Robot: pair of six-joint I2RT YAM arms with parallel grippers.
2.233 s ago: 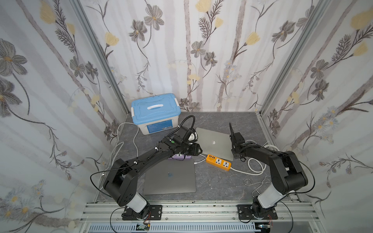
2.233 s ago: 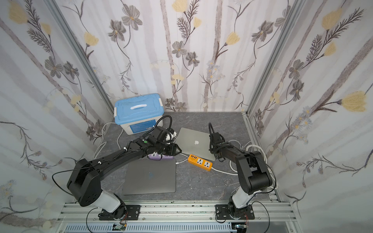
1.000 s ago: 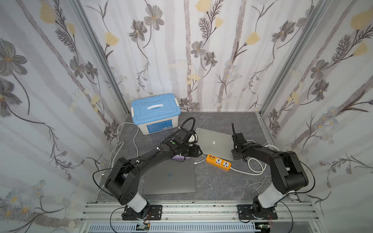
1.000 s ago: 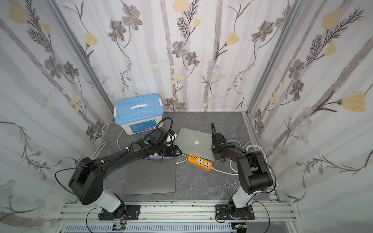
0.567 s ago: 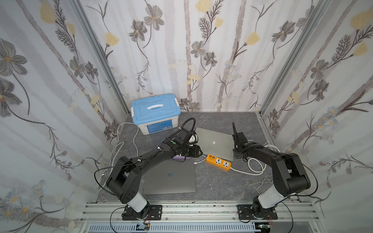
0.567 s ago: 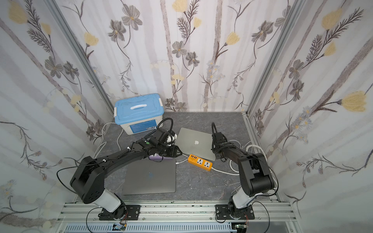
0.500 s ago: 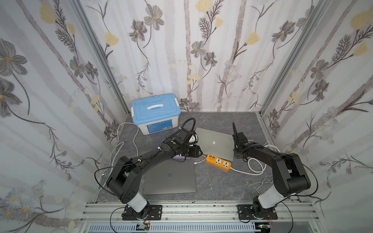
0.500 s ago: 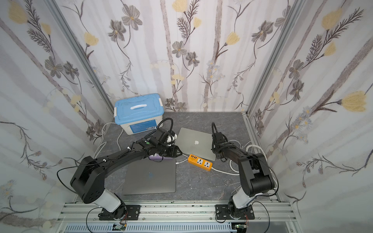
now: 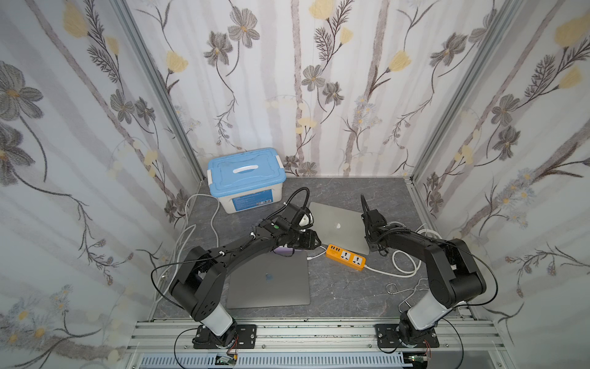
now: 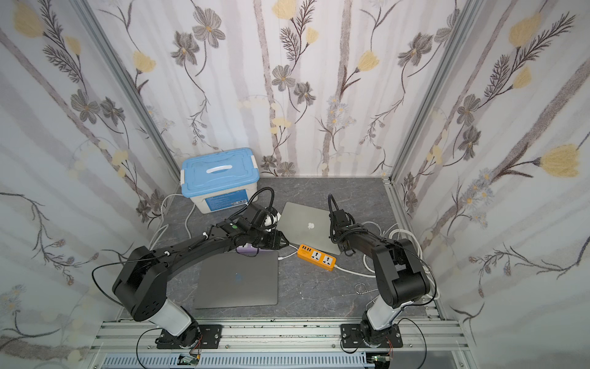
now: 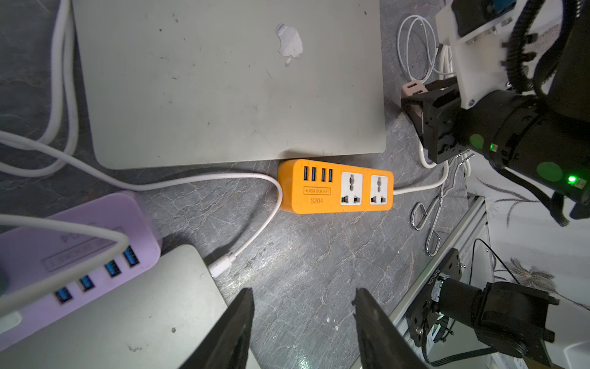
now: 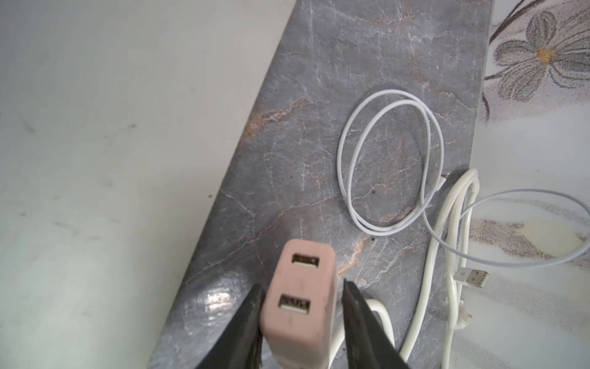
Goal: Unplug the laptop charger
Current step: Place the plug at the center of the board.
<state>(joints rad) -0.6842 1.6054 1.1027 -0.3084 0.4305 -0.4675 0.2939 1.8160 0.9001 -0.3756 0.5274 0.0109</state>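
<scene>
A pink two-port charger (image 12: pixel 300 306) sits between the fingers of my right gripper (image 12: pixel 303 286), which is part open around it beside the right edge of the silver laptop (image 9: pixel 338 226). In the left wrist view the charger (image 11: pixel 412 88) shows at that gripper's tips, clear of the orange power strip (image 11: pixel 335 187), whose two sockets are empty. My left gripper (image 11: pixel 303 290) is open over bare table, between the strip and the dark grey laptop (image 9: pixel 268 281). In both top views it hovers by the strip's left end (image 9: pixel 314 239) (image 10: pixel 281 241).
A purple USB hub (image 11: pixel 73 255) overlaps the dark laptop's corner, and a white cable is plugged into the laptop's side beside it. Coiled white cables (image 12: pixel 389 159) lie by the right wall. A wire clip (image 11: pixel 427 217) lies near the front rail. A blue-lidded box (image 9: pixel 245 179) stands back left.
The right gripper is still by the silver laptop's right edge with the charger in it. The left arm has barely moved.
</scene>
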